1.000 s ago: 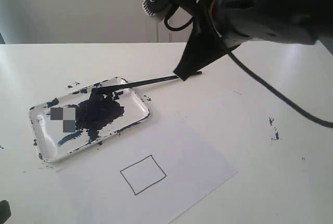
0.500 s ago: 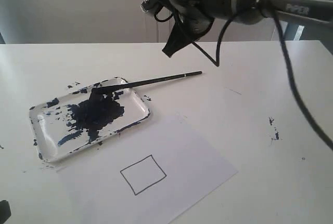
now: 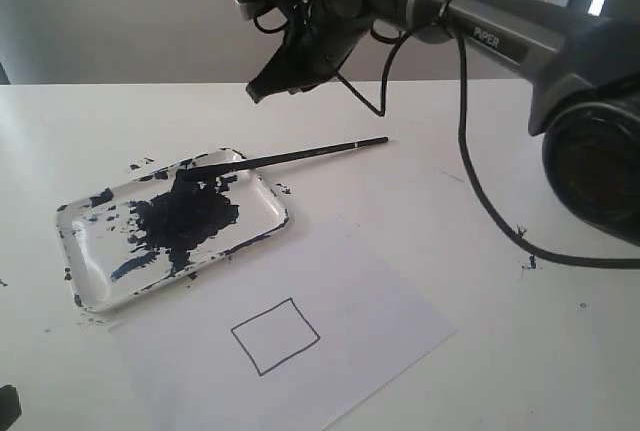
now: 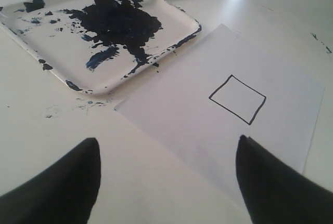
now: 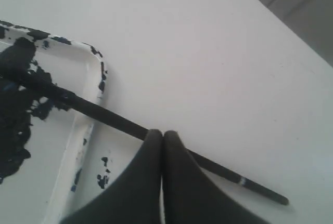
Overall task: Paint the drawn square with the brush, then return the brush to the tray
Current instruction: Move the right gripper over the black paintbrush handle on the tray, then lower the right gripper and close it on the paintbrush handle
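Exterior view: my right gripper [image 3: 262,89] clenched, empty, hovering above brush [image 3: 300,156] handle. Bristle end rests in tray [image 3: 282,219], handle runs out toward right arm, nearer one. Opposite, left gripper [image 4: 166,146] spread, empty. No paint in square [image 3: 275,336] yet.

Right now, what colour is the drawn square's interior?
Drawn square: white inside, thin black outline; clearest in left wrist view.
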